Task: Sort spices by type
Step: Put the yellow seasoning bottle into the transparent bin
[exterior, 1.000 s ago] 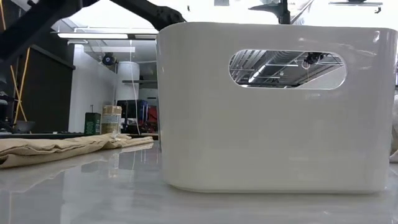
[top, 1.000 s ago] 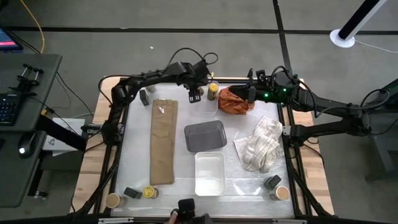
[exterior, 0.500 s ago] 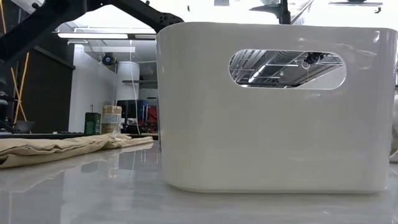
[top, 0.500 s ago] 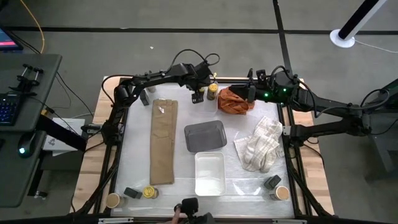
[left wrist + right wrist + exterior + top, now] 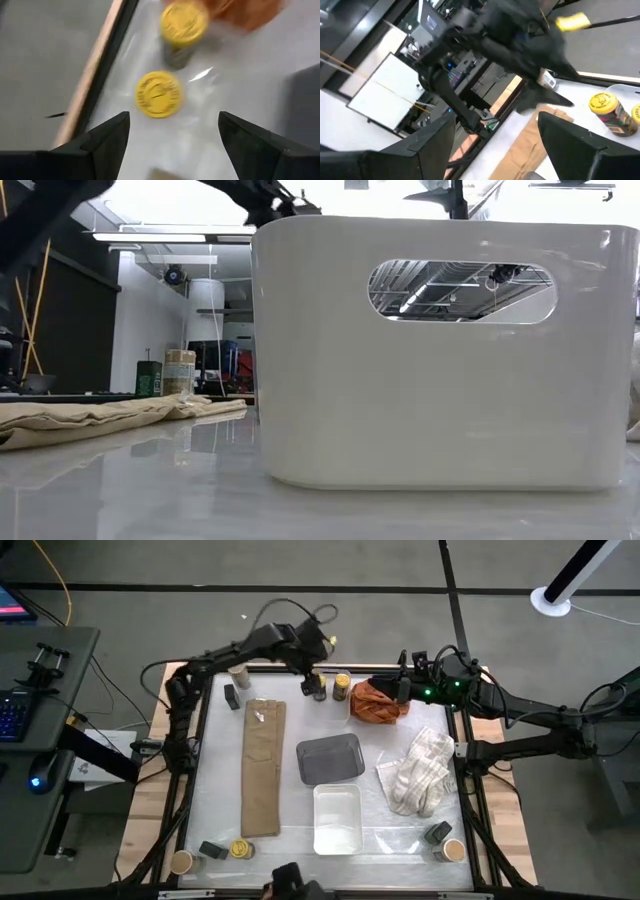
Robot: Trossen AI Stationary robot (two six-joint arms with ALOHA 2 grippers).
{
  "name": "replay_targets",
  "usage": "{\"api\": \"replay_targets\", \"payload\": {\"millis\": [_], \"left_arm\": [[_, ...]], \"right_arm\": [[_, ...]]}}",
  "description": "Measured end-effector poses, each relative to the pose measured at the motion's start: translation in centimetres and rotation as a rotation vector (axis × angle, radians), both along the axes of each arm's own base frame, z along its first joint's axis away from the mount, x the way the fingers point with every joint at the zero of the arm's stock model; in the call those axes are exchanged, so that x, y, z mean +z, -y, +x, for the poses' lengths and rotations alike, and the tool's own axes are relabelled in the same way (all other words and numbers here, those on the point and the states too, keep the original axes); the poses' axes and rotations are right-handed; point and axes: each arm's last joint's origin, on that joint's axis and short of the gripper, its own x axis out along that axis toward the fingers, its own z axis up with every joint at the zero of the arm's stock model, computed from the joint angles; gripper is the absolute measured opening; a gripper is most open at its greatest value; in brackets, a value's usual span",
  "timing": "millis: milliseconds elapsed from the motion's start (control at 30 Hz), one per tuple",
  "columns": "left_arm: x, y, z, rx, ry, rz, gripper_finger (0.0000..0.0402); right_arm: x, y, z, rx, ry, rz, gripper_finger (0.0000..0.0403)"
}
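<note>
My left gripper hangs open above the table's far edge, over two jars with yellow lids. One jar lies straight below it, between the fingers' lines; the other jar stands just to its right. Both stand upright on their bases. My right gripper waits open at the far right, beside an orange bag. A tub and a dark tin sit far left. Near left are a tub, a tin and a jar. Near right are a tin and a tub.
A grey tray sits mid-table, with a white tray nearer; the white tray fills the low view. A tan folded cloth lies left of them, a crumpled white cloth to their right.
My left gripper has risen higher above the table and drawn back toward the far edge. It has uncovered a yellow-lidded jar, which now stands alone just left of the other jar.
</note>
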Motion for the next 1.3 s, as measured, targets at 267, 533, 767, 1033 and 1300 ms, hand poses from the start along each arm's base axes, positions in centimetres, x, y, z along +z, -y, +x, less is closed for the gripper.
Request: {"api": "replay_targets", "payload": {"millis": [267, 533, 767, 1033, 1300], "left_arm": [[6.1, 6.8, -5.2, -0.039, 0.273, -0.183, 0.0291], [5.3, 20.3, -14.3, -0.111, 0.325, -0.353, 0.0291], [2.0, 29.0, -19.8, -0.263, 0.157, -0.461, 0.0291], [-0.4, 36.3, -17.1, -0.515, -0.033, -0.331, 0.0291], [-2.5, 43.1, -13.8, -0.529, -0.261, -0.211, 0.0291]], "right_arm": [[-0.3, 0.0, 0.0, 0.008, -0.036, -0.013, 0.0279], [-1.0, -0.1, -0.2, 0.011, -0.11, 0.01, 0.0279], [-1.7, -0.1, -0.3, 0.015, -0.184, 0.016, 0.0279], [-2.1, -0.2, -0.4, 0.041, -0.228, 0.024, 0.0279], [-2.6, -0.4, -0.6, 0.11, -0.289, -0.006, 0.0279]]}}
